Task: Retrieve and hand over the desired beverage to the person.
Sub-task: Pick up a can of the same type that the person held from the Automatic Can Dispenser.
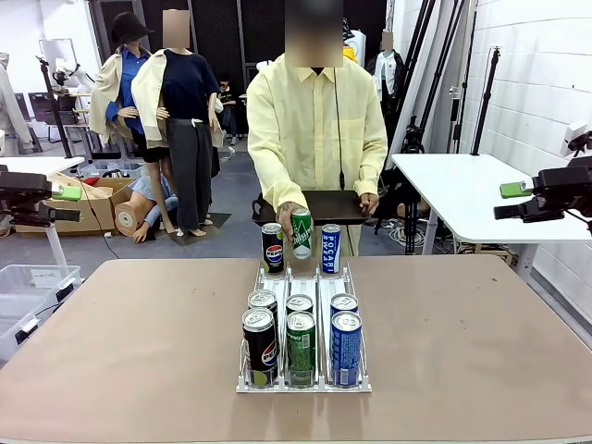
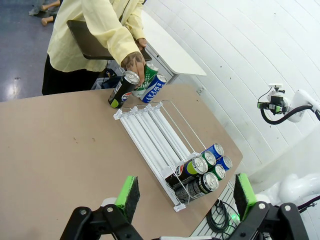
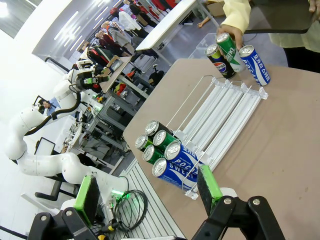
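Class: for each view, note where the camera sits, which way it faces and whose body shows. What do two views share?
Front: on the robot's side, facing across the table at the person; left end effector and right end effector at the edges.
Left wrist: raised beside the table, looking past the open left end effector at the rack; right arm beyond.
Right wrist: looking past the open right end effector at the rack from the opposite side; left arm beyond.
Shared: both wrist views show the person's hand on the green can.

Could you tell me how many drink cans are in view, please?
9. Six cans stand at the rack's near end, two per lane. Three are at its far end: black can, blue can, and green can in the person's hand.
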Controlling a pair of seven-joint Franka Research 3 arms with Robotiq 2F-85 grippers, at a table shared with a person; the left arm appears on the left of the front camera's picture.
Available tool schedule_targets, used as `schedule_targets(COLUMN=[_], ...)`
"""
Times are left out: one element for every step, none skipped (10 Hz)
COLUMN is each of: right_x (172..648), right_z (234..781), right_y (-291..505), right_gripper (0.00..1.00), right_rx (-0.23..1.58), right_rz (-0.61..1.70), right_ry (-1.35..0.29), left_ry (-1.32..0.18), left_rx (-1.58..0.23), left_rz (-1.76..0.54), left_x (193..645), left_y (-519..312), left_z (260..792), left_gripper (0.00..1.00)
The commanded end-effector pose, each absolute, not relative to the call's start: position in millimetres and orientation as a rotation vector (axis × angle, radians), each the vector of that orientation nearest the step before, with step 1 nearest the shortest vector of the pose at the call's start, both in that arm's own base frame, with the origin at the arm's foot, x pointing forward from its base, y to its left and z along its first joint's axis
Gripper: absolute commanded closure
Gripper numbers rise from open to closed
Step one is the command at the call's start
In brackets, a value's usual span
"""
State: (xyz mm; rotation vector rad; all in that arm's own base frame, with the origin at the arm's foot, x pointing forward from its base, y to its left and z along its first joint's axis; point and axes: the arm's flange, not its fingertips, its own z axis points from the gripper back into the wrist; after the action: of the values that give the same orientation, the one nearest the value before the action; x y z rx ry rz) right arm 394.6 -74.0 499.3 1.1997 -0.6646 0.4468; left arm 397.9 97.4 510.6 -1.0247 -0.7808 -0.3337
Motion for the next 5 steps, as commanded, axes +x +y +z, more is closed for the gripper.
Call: schedule_targets(right_x=[395.1,395.1,395.1,395.1,395.1], right_z=[500.1,500.1,500.1,500.1,500.1], right_y=[-73.8,-73.8,-73.8,-73.8,-73.8], right_gripper=[0.0,0.0,0.0,0.0,0.0], right_rx=[1.213,1.213,1.213,1.213,1.213], right_rz=[0.44,0.44,0.44,0.44,0.44], right_ry=[-0.668,-0.668,-0.668,-0.668,-0.668], left_ry=[-0.777,-0.777,-0.777,-0.777,-0.777], left_rx=[-1.04,-1.04,-1.04,-1.04,-1.04], left_rz=[-0.328,-0.328,-0.328,-0.328,-0.328], left_x=[396.3,396.3,396.3,396.3,396.3], left_y=[99.1,99.1,99.1,99.1,99.1], left_z=[511.5,511.5,511.5,511.5,511.5], left_gripper=[0.0,0.0,0.0,0.0,0.0])
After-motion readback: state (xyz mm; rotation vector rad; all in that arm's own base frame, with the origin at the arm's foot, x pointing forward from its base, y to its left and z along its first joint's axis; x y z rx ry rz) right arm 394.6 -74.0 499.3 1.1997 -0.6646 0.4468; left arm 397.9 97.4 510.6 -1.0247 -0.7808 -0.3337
